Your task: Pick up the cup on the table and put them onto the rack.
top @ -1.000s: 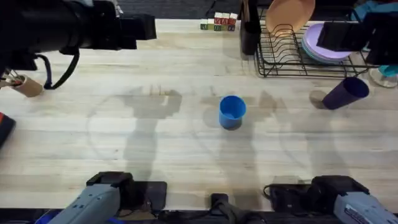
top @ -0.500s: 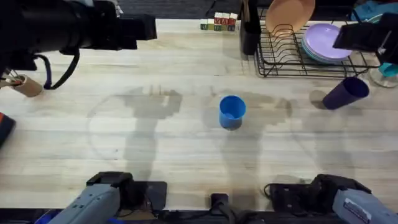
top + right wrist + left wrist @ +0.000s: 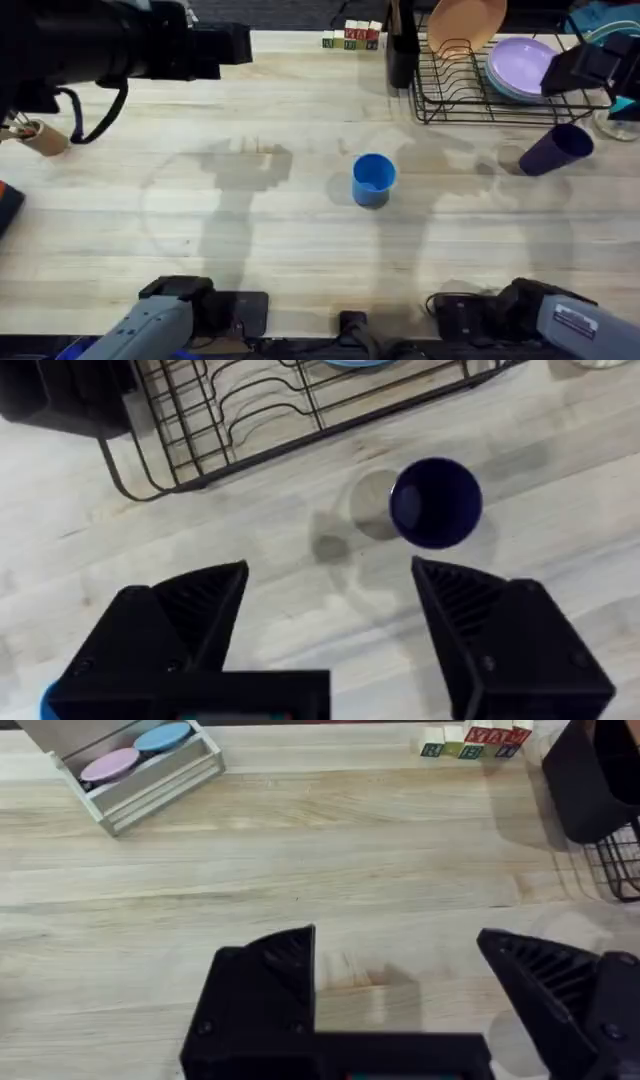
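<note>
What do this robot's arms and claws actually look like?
Each arm rises from a black base with a grey link; the right one carries a small white label. The left forearm is black, with a black cable looping below it. The left gripper and right gripper each have two chunky black wedge-shaped fingers with ribbed inner faces.

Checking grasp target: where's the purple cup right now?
Overhead, the purple cup stands upright on the table at far right, just in front of the rack, apart from it, with the open right gripper above.
</note>
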Controlling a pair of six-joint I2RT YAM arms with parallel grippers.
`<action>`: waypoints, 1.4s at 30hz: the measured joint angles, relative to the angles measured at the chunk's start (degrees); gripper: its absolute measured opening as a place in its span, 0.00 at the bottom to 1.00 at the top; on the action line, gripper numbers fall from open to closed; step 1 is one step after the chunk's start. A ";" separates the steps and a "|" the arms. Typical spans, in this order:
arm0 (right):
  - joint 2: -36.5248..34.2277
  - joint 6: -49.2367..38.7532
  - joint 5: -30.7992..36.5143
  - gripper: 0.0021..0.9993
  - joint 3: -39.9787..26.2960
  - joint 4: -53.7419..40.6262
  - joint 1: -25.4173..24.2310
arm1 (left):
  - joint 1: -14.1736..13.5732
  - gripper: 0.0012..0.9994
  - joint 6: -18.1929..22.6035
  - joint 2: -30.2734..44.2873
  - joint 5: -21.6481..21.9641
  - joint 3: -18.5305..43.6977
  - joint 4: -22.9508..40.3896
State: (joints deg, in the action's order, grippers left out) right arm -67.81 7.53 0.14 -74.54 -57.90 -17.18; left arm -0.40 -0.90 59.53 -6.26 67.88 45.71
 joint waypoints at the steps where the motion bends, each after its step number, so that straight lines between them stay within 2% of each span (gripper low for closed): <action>1: -0.06 0.02 -0.02 0.99 0.00 0.15 0.01 | 0.00 0.99 -0.01 -0.02 0.00 0.00 0.00; 11: -0.60 -1.17 -1.45 0.99 -0.15 -0.02 0.01 | 0.00 0.99 -0.01 -0.02 0.00 0.00 0.00; 18: -7.59 -2.37 4.00 0.99 -0.28 -0.82 0.01 | 0.00 0.99 0.00 -0.01 0.00 0.00 0.00; 19: -11.94 -2.89 7.44 0.99 -0.28 -0.63 0.01 | 0.00 0.99 -0.01 -0.02 0.00 0.00 0.00; 36: -22.66 -2.91 7.82 0.99 -0.28 3.37 0.01 | 0.00 0.99 0.01 -0.01 0.00 0.00 0.00; 42: -25.92 -3.06 7.82 0.93 -0.28 4.05 0.01 | 0.00 0.99 -0.01 0.00 0.00 0.00 0.00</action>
State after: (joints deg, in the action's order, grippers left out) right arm -93.73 4.47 7.97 -74.83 -53.84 -17.17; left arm -0.40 -0.91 59.53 -6.26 67.88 45.71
